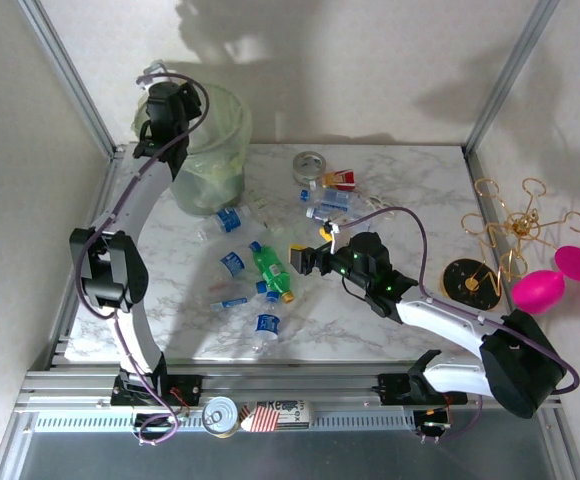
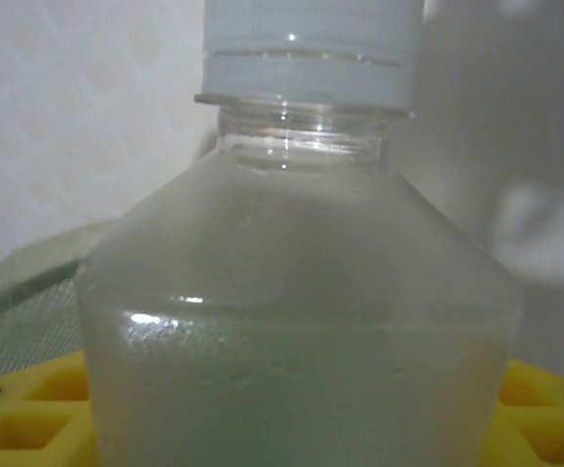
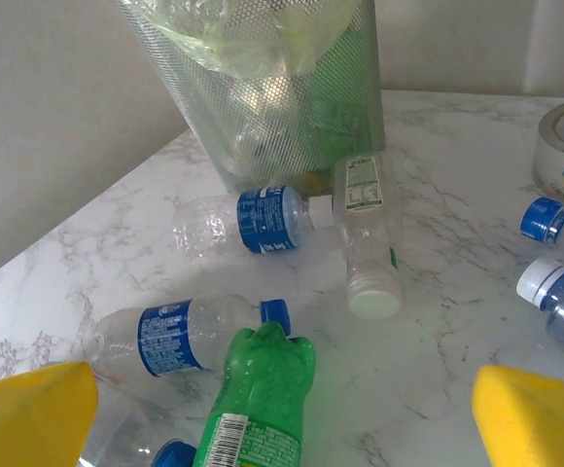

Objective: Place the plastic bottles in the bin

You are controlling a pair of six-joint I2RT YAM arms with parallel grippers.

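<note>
The left hand (image 1: 162,100) is raised over the rim of the green bin (image 1: 225,165), which stands at the far left corner of the marble desk (image 1: 420,200). In the left wrist view a clear bottle with a white cap (image 2: 301,321) sits upright between the yellow fingers (image 2: 29,423), very close to the lens. I cannot tell whether the fingers are pressing on it or standing just clear of its sides. The right hand (image 1: 305,258) hangs low over the middle of the desk with its fingers spread wide apart and nothing between them. A green bottle (image 3: 258,399) lies directly in front of it, pointing towards the bin. Just beyond the green one lies a clear bottle with a blue label and blue cap (image 3: 180,336). Further on, near the foot of the bin, lie a second blue-labelled bottle (image 3: 263,219) and a clear bottle with a white cap and pale label (image 3: 368,233), its cap end pointing away from the bin. More bottles lie scattered across the desk, several of them clustered beside a grey tape roll (image 1: 310,165) towards the far edge.
</note>
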